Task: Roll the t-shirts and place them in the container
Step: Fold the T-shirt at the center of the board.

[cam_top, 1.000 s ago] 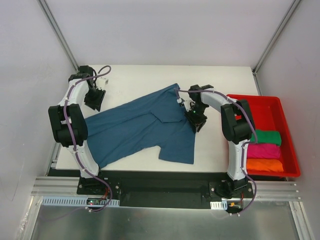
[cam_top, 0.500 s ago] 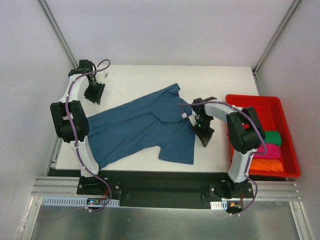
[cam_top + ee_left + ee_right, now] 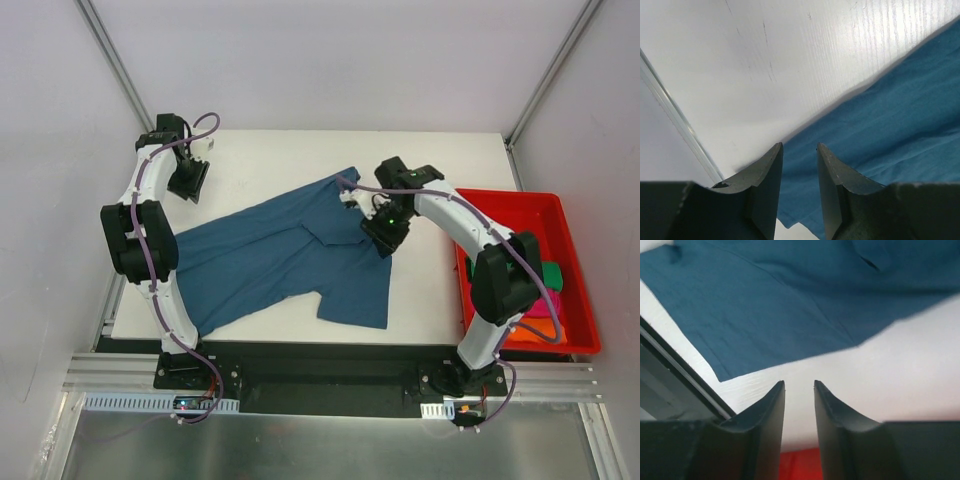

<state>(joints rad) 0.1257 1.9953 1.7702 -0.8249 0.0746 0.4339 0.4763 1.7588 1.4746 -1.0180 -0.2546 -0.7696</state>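
Left fingers (image 3: 765,190), right fingers (image 3: 767,425) slightly apart, empty; one teal t-shirt (image 3: 270,255); maybe three rolled t-shirts (image 3: 553,277).

My table (image 3: 270,160) is white. On it a dark teal-blue t-shirt (image 3: 270,260) lies spread out, slanting from the near left corner toward the middle. A red plastic bin (image 3: 550,215) sits along the right edge, apart from the shirt.
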